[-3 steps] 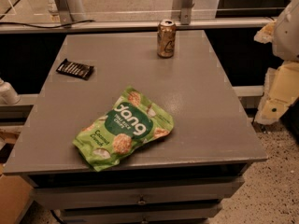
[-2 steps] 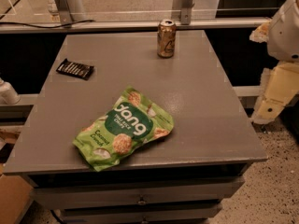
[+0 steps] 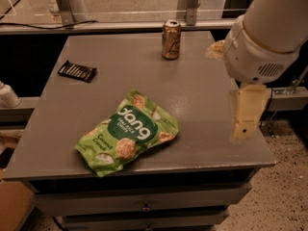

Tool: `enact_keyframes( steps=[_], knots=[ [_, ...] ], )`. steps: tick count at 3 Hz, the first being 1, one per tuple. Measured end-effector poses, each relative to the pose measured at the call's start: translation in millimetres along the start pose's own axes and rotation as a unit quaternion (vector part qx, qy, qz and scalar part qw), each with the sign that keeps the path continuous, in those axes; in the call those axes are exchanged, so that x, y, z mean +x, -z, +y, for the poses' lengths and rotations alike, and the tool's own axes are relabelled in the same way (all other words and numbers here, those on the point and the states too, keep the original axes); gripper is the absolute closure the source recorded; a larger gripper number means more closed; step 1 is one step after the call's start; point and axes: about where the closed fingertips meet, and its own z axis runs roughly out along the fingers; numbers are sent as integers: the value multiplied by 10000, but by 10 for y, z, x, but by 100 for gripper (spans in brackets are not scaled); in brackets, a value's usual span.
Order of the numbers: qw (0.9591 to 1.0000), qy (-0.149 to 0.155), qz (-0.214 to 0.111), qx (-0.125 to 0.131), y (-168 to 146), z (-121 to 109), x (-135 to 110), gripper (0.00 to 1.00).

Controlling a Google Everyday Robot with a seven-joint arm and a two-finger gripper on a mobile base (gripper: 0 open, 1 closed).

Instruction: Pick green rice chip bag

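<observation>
The green rice chip bag (image 3: 127, 131) lies flat on the grey table (image 3: 144, 66), near its front edge and left of centre. It is lime green with a dark green circle, white lettering and pictured round chips. My gripper (image 3: 248, 113) hangs below the big white arm housing (image 3: 264, 37) over the table's right edge. It is well to the right of the bag, above the surface and apart from it. Nothing shows in it.
A gold drink can (image 3: 171, 40) stands upright at the back centre. A small black striped wrapper (image 3: 77, 71) lies at the back left. Drawers (image 3: 144, 198) sit under the tabletop. A cardboard box (image 3: 12, 208) is at the lower left and a rail (image 3: 120, 27) runs behind.
My arm and gripper have moved left, from beside the table to over its right edge. The bag, can and wrapper have not moved.
</observation>
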Motion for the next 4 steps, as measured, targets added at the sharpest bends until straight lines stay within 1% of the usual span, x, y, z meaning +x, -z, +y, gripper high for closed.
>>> enact_keyframes(
  steps=[1,2,3,4],
  knots=[
    [9973,690,-199,-133,-150,145,-390,0],
    [9901,1269,-596,-98,-199,306,-825,0],
    [9901,1269,-593,-92,-195,306,-826,0],
    [9865,1379,-885,-50,-183,303,-895,0]
  ],
)
